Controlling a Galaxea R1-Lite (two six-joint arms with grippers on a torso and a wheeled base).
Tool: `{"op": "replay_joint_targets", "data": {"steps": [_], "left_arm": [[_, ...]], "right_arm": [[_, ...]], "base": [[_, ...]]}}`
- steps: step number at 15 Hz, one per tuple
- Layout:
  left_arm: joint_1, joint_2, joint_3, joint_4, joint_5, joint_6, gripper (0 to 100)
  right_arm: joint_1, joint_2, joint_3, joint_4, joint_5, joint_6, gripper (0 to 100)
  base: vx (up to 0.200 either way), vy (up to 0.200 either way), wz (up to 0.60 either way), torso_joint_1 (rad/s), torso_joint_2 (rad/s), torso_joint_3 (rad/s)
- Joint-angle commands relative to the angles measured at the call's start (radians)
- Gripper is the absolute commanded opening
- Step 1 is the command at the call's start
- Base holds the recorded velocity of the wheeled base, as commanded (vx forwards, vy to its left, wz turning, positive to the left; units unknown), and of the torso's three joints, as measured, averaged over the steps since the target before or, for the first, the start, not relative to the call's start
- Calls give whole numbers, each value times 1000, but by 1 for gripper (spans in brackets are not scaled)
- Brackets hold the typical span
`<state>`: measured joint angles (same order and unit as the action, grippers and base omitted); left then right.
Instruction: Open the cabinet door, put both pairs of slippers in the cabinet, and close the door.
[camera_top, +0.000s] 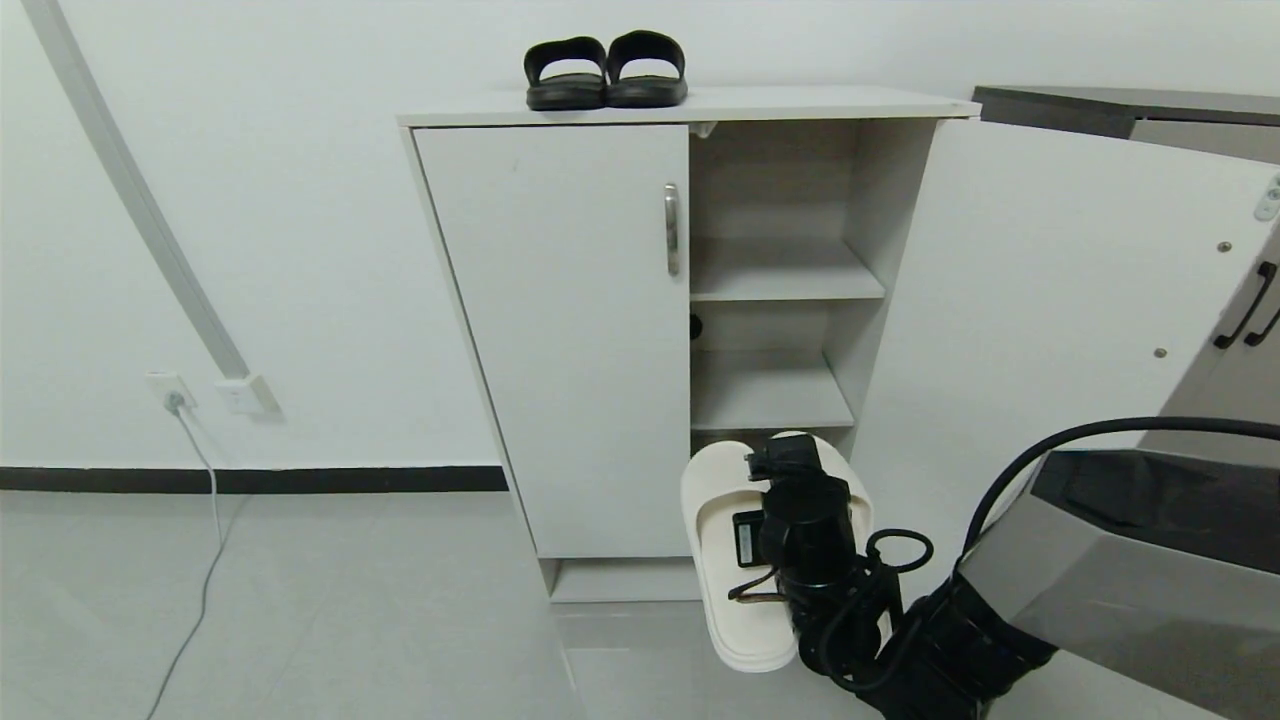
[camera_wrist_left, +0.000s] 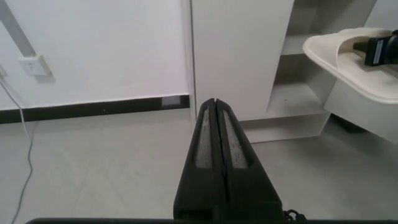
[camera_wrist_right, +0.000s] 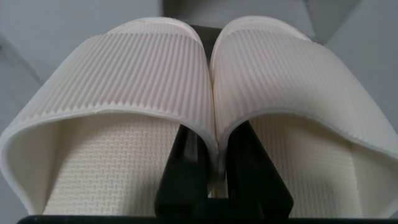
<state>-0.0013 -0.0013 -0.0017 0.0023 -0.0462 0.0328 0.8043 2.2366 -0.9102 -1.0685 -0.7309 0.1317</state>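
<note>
Left end effector (camera_wrist_left: 214, 143): clenched, empty, above the floor (camera_wrist_left: 93, 162). Black slippers (camera_top: 606, 70): side by side atop the cabinet (camera_top: 800, 103) (left door (camera_top: 560, 330) shut). White slippers (camera_top: 735, 560): clamped at their inner edges by the right end effector (camera_wrist_right: 211, 165), before the lower shelf (camera_top: 765, 395). Right door (camera_top: 1040, 300): open.

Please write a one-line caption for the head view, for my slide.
Right gripper holds white slippers before the open cabinet; black slippers sit on top.

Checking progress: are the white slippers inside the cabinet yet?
Not yet: the right gripper holds the white slippers in front of the open cabinet.
</note>
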Motion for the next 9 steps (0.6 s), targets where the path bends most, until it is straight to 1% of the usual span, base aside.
{"op": "replay_joint_targets", "data": {"steps": [1,3,5,9], "left_arm": [[0,3,0,-1,0,-1,0],[0,1,0,-1,5,-14,0],[0,1,0,-1,5,-14,0],[0,1,0,-1,5,-11,0]], "right_arm": [[-8,8,-3,-1,1,0,0],[-10,15,-6,-5,1,0,0],[-8,21,-24,-5,5,-3,0],[-23,86,-130,-4,5,-12,0]], "base": [[0,0,0,0,0,0],[0,0,0,0,0,0],[0,0,0,0,0,0],[0,0,0,0,0,0]]}}
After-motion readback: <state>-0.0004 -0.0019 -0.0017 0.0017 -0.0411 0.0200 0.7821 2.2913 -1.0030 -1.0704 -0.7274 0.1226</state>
